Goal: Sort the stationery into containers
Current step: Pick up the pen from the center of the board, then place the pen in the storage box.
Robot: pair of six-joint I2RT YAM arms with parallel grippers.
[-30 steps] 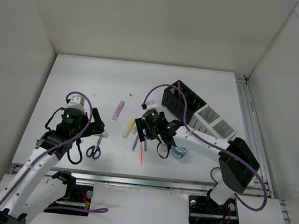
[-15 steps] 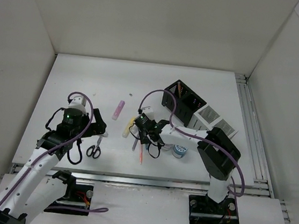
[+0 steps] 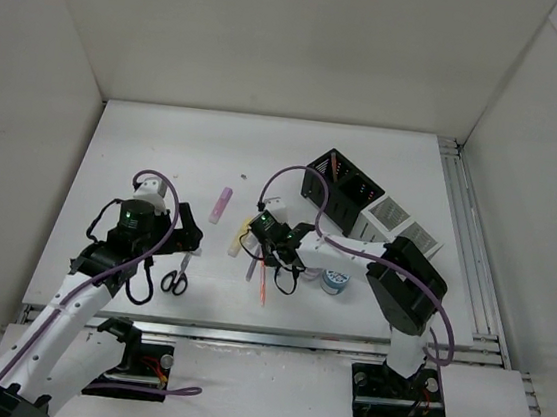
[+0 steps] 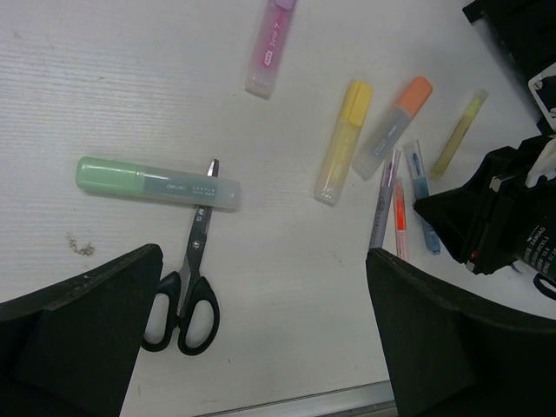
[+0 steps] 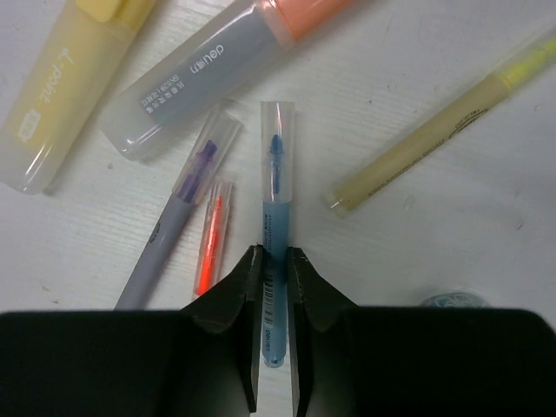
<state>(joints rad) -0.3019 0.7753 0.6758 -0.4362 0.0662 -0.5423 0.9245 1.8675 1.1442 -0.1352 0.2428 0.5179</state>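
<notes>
- The blue pen [image 5: 276, 221] sits between the right fingers [image 5: 230, 300], which are pressed in on its barrel from both sides. Its clear cap points away from the wrist.
- The pen lies level with its neighbours on the bench [image 4: 287, 287]. We cannot tell whether it has left the surface.
- Just to its left in the right wrist view is an orange pen [image 5: 209, 250], and beyond that a purple pen [image 5: 184, 217] set at a slant. None of them touches the blue one.
- On the other side lies a thin yellow pen [image 5: 439, 135], angled away and apart from the fingers.
- Past the pen tips we see an orange highlighter [image 5: 217, 74] and a yellow highlighter [image 5: 56, 109] lying side by side, both tilted.
- A blue tape roll [image 3: 335, 280] sits on the bench near the right arm, beside the pen cluster.
- Farther left a pink highlighter [image 4: 271, 48] lies alone. Nearer the left arm a green highlighter [image 4: 156, 181] lies across the blades of the black-handled scissors [image 4: 191, 282].
- The left fingers [image 4: 78, 330] are spread wide and hold nothing. They hang above the bench, with the scissor handles just inside the left one.
- The black organizer [image 3: 341, 188] stands at the back right, behind the right arm's wrist, with the white organizer [image 3: 402, 225] just beside it towards the right edge. We cannot make out what either one holds.
</notes>
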